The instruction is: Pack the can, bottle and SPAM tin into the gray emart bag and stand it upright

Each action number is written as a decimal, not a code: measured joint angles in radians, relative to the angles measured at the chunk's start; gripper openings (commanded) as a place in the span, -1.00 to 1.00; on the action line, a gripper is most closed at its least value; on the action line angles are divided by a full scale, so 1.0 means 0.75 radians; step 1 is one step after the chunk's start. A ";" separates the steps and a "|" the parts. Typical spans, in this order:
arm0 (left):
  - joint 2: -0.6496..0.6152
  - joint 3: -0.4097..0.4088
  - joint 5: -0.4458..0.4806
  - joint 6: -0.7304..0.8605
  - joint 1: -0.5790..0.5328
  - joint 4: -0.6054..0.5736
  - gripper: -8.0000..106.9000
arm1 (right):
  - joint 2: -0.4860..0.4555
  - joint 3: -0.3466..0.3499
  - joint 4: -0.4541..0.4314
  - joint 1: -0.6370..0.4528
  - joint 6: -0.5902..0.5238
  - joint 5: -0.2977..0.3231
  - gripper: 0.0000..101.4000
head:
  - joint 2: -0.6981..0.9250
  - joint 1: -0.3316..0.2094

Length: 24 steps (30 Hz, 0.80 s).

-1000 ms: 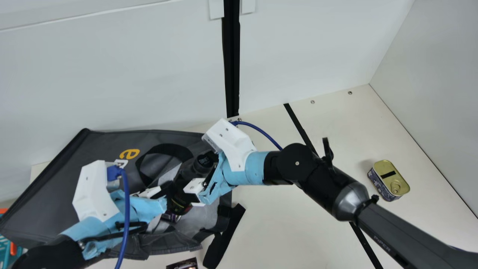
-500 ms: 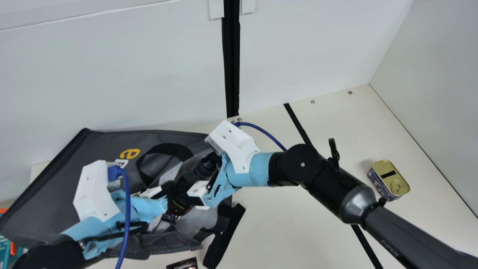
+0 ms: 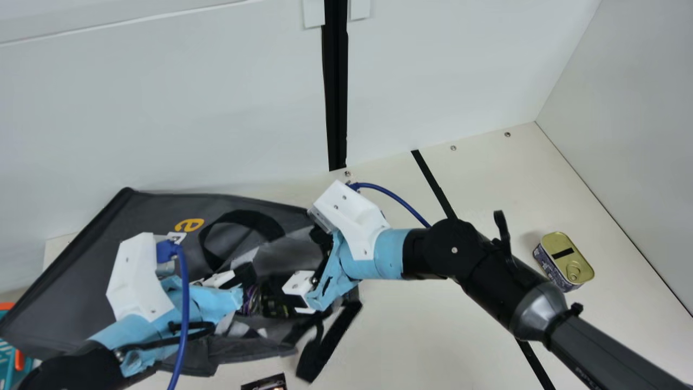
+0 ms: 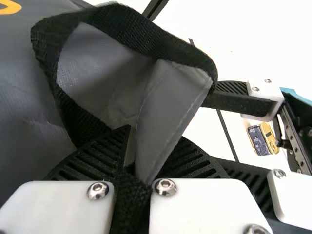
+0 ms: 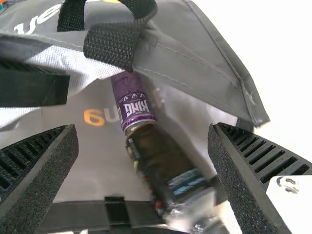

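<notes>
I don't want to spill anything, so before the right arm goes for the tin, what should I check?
1. Left gripper holding the bag's handle: ok, fingers closed on it.
2. Right gripper free: ok, fingers open with nothing clamped.
3. Can in the bag: ok.
4. Bottle completely past the bag's mouth: cannot tell.
5. SPAM tin packed: not ok, it's out on the table.
6. Gray emart bag upright: not ok, it's lying down.
</notes>
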 measured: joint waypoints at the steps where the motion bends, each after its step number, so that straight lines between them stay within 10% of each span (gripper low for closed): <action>1: 0.000 0.000 0.000 0.000 0.000 0.000 -1.00 | -0.010 0.007 -0.005 -0.003 0.002 0.002 0.87 | 0.000 0.000; 24: 0.000 0.000 0.000 0.000 0.000 0.000 -1.00 | -0.284 0.118 -0.057 -0.188 0.000 0.145 0.87 | 0.000 0.000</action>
